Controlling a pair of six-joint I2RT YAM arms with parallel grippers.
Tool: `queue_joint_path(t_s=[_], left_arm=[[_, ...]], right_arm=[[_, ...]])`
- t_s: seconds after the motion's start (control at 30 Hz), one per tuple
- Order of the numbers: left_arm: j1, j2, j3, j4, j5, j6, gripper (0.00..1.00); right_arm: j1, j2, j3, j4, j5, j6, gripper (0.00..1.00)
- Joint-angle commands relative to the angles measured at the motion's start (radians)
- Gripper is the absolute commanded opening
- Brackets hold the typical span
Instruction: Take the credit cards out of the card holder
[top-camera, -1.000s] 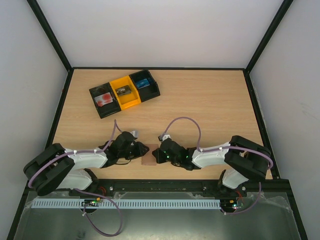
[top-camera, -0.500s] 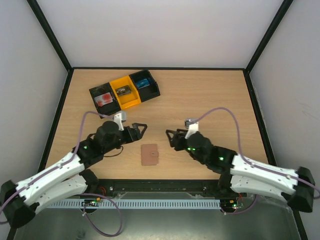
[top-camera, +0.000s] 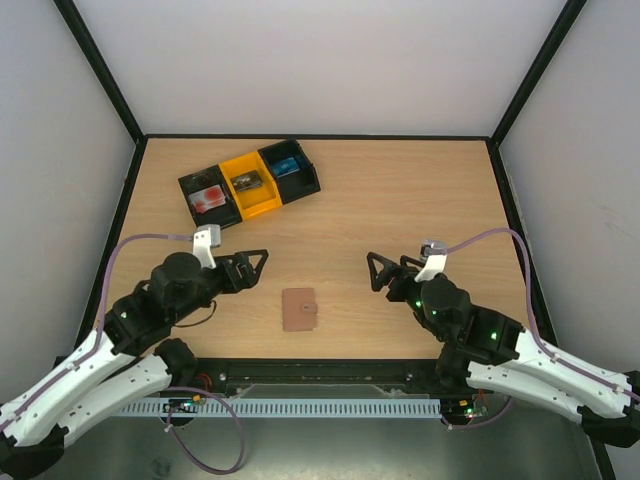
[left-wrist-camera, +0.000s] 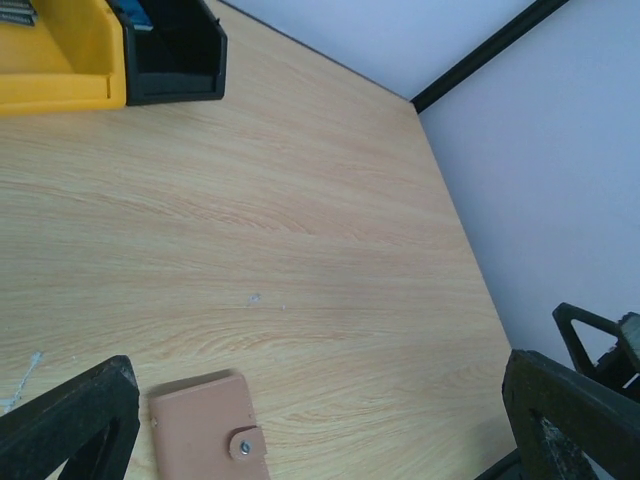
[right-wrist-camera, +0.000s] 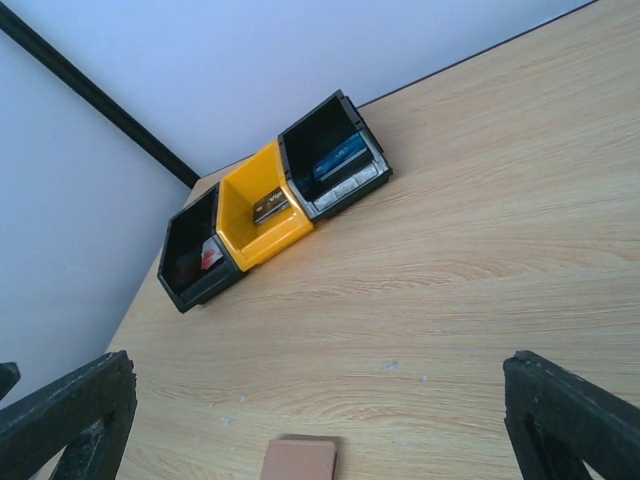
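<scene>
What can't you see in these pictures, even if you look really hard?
- Inside the card holder: it lies closed, so its own cover hides whatever it holds, in every view.
- Right wrist view: the bottom edge cuts the card holder off.
- Bins: contents too small to name from above.

card holder (top-camera: 299, 308): tan-brown | snap (left-wrist-camera: 244, 449): silver | table (top-camera: 420, 200): pale wood grain | bins (top-camera: 258, 205): black, yellow, black

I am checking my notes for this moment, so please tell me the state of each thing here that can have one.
card holder: closed, snap tab down, lying flat on the table, not held.
left gripper: jaws open, empty.
right gripper: jaws open, empty.
row of bins: open-topped, each holds something.
</scene>
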Motion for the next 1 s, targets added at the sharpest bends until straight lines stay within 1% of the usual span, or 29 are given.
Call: queue_joint_path(t_s=[0.0, 0.17, 0.37, 0.5, 0.57, 0.63, 0.73, 0.8, 0.87, 0.97], left_arm=[[0.000, -0.057, 0.007, -0.027, -0.025, 0.034, 1.00], [0.000, -0.105, -0.020, 0.001, -0.009, 0.043, 1.00], [0.000, -0.166, -0.062, 0.056, -0.008, 0.054, 1.00], [0.000, -0.187, -0.097, 0.068, -0.035, 0.030, 1.00], [0.000, -0.169, -0.123, 0.068, -0.044, 0.007, 1.00], [0.000, -0.124, -0.154, 0.081, -0.030, -0.013, 1.00], [0.002, -0.028, -0.194, 0.108, -0.005, -0.042, 1.00], [0.002, 0.036, -0.208, 0.137, 0.026, -0.034, 1.00], [0.001, 0.068, -0.219, 0.160, 0.038, -0.021, 1.00], [0.002, 0.071, -0.222, 0.167, 0.035, -0.003, 1.00]], right_arm=[[-0.002, -0.044, -0.006, -0.075, 0.072, 0.035, 0.98], [0.000, -0.078, -0.007, -0.093, 0.095, 0.045, 0.98], [-0.001, -0.079, -0.010, -0.082, 0.091, 0.049, 0.98], [-0.001, -0.069, -0.059, -0.029, 0.063, 0.030, 0.98], [-0.001, -0.030, -0.093, 0.024, 0.015, 0.009, 0.98], [-0.001, 0.042, -0.111, 0.069, -0.030, -0.003, 0.97], [-0.001, 0.179, -0.093, 0.099, -0.080, -0.007, 0.97], [-0.001, 0.254, -0.071, 0.101, -0.085, -0.008, 0.98], [-0.001, 0.271, -0.079, 0.126, -0.076, -0.008, 0.97], [-0.001, 0.247, -0.103, 0.161, -0.052, 0.007, 0.98]])
